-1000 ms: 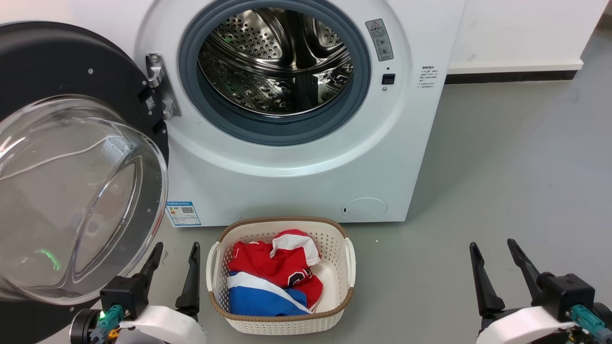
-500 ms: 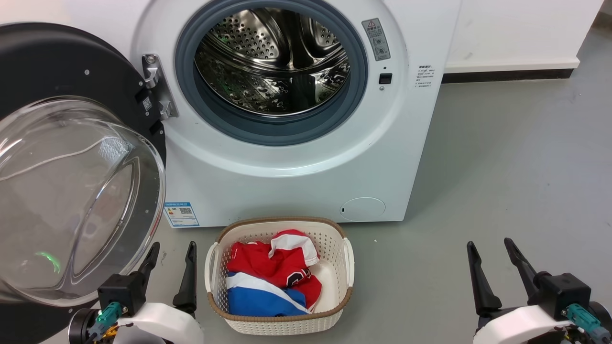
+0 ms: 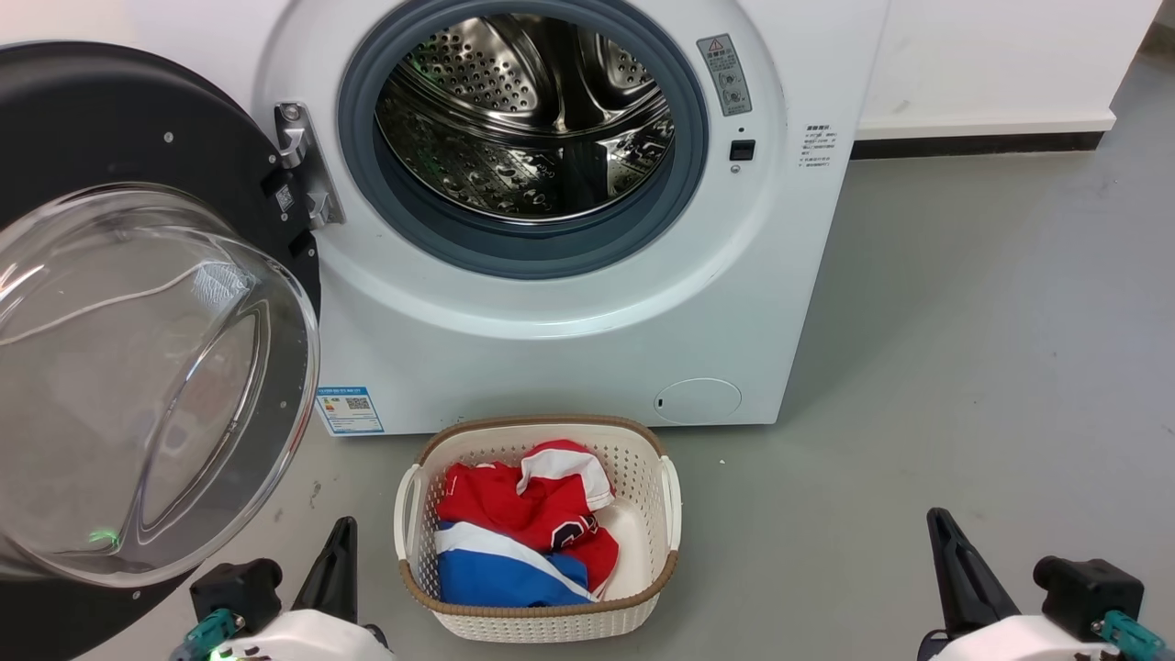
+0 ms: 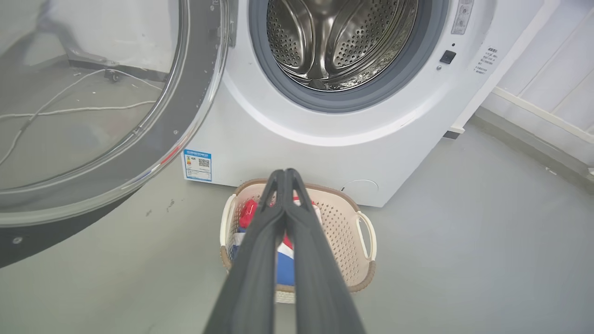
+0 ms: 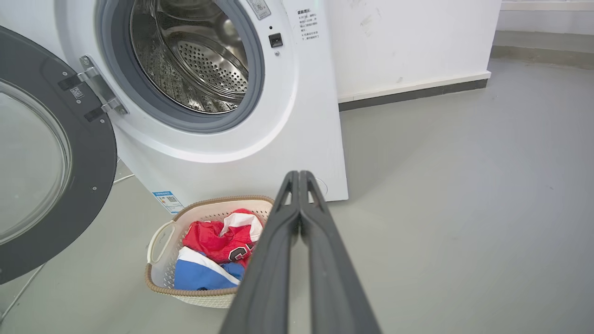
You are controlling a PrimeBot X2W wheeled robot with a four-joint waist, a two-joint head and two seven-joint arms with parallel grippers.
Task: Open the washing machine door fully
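The white washing machine [image 3: 560, 340] stands ahead with its steel drum [image 3: 528, 110] exposed. The washing machine door [image 3: 110, 119], a black disc with a clear glass bowl [image 3: 138, 386], hangs swung wide out to the left on its hinge [image 3: 307, 174]. My left gripper [image 3: 343, 528] is low at the bottom left, shut and empty, just right of the door's lower edge and not touching it. In the left wrist view its fingers [image 4: 284, 175] press together. My right gripper [image 3: 938, 519] sits at the bottom right, far from the machine, with fingers [image 5: 299, 176] closed on nothing.
A white laundry basket [image 3: 647, 459] with red and blue clothes [image 3: 519, 514] sits on the grey floor in front of the machine, between my grippers. Bare floor [image 3: 964, 321] spreads to the right up to a white wall [image 3: 991, 55]. A white cable [image 4: 69, 111] shows through the door glass.
Both grippers have gone from open to shut and dropped lower in the head view. The door, machine and basket stay as they were.
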